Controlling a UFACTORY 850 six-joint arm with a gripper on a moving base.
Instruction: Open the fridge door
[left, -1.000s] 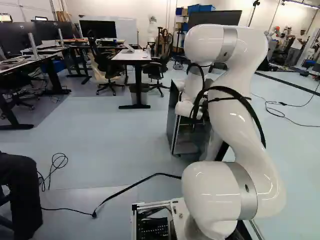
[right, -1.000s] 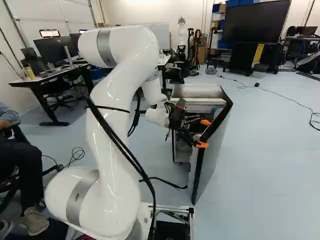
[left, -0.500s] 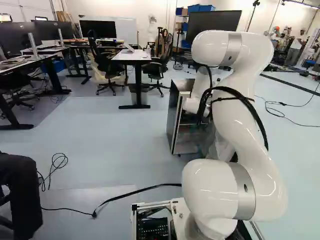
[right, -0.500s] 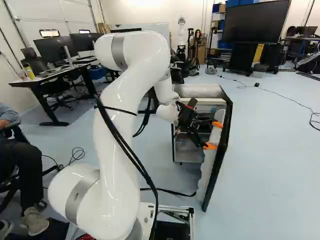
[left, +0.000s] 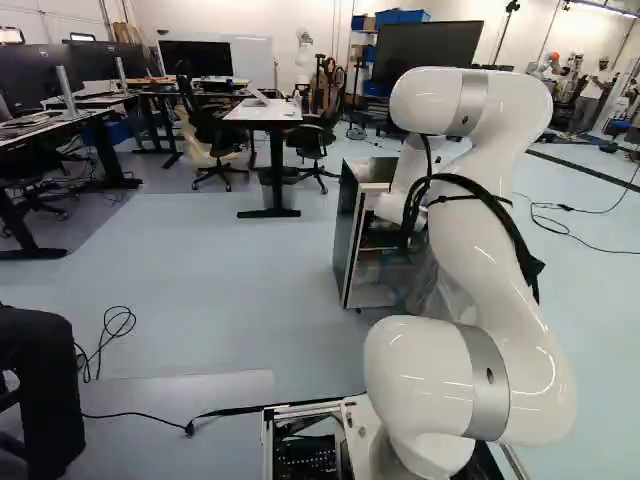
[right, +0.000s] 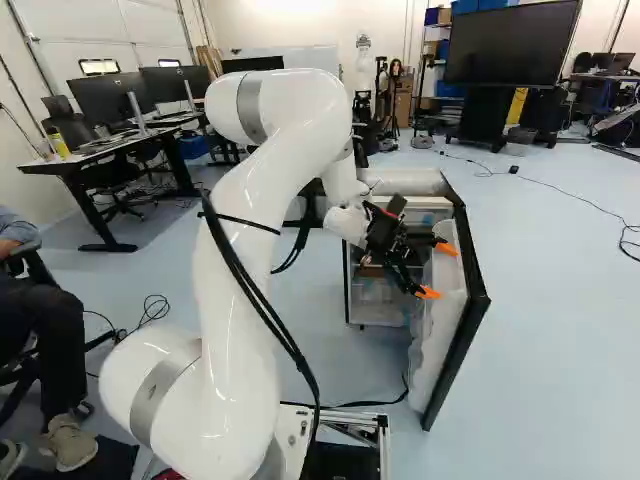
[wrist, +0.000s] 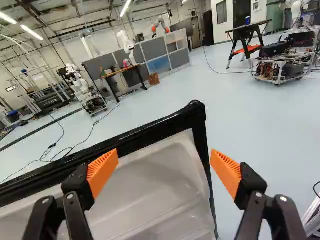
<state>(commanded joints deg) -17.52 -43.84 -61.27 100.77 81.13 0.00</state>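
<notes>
Right base view: my one arm (right: 235, 310) rises left of the middle and reaches to one fridge (right: 400, 181), whose single door (right: 440, 340) stands open at the right, its pale lining exposed. One gripper (right: 436, 270), at the arm's end, is near the upper part of that lining. Wrist view: I count two fingers, spread wide apart, each bearing one orange pad (wrist: 102, 172); one upper corner of the door, black rim and lining, lies between and ahead of them. Whether either finger touches it, I cannot tell. Farther ahead I note one trestle (wrist: 246, 32), one wheeled cart (wrist: 282, 67) and, near one row of grey partitions (wrist: 152, 50), another robot (wrist: 82, 87). Left base view: the same fridge stands beyond my arm, which partly covers it and hides the gripper from me. Well apart from the fridge, I see one white desk (left: 264, 112), with two chairs (left: 325, 135) and one bin (left: 283, 185) beside it; one large screen (left: 428, 48) stands behind the arm.
</notes>
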